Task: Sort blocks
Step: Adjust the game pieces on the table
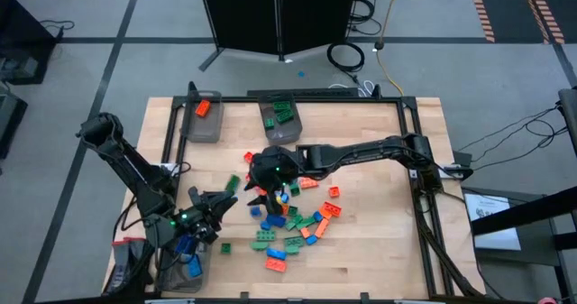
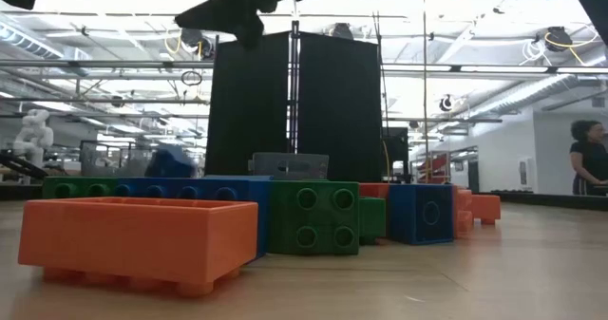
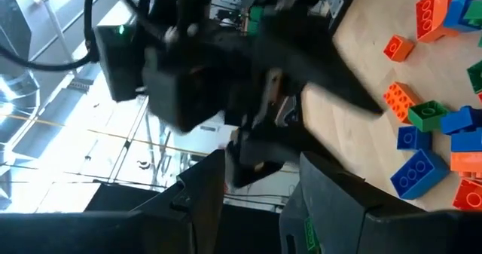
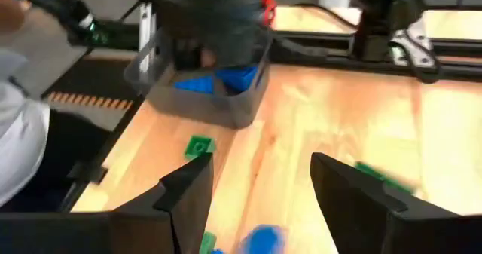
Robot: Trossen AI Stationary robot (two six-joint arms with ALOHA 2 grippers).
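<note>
Hovering over the block pile, right gripper (image 1: 270,188) spread and empty.
Its fingers (image 4: 188,201) stand apart above the blocks (image 1: 293,221) heaped mid-table, a blue block (image 4: 263,239) just below them; left gripper (image 1: 221,203) waits nearer the front-left corner, jaws part open, beside the blue bin (image 1: 185,266). No readable writing.

Light wood counter (image 1: 379,160) w/ dark frame along edges. Directly on it: loose pile of blocks (image 1: 297,221), orange/green/blue, center-front. 3 dark bins: far-left one (image 1: 200,124) w/ an orange block, one just beside it (image 1: 281,124) w/ green blocks, near-left corner one (image 1: 183,266) w/ blue blocks.
</note>
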